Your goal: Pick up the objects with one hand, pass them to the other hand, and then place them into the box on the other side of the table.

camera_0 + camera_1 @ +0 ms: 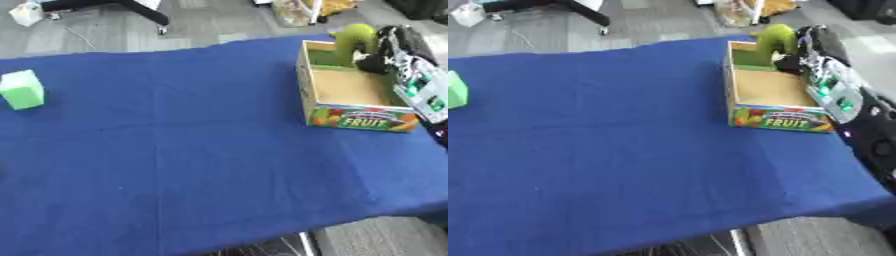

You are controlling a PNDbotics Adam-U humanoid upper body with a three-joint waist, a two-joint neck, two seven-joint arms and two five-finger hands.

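1. Where the right hand [378,59] hangs over the far end of the box [350,87], it is curled round a green object [354,40], just above the box's inside.
2. The box stands at the surface's [192,150] far right corner, so I judge the drop is straight down.
3. A green block [22,90] sits at the left edge; the left hand is unseen.

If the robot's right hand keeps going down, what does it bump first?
Probably the bare inside floor of the open cardboard fruit box. The right hand, curled around a curved green object, points sideways over the box's far end, though depth is hard to judge.
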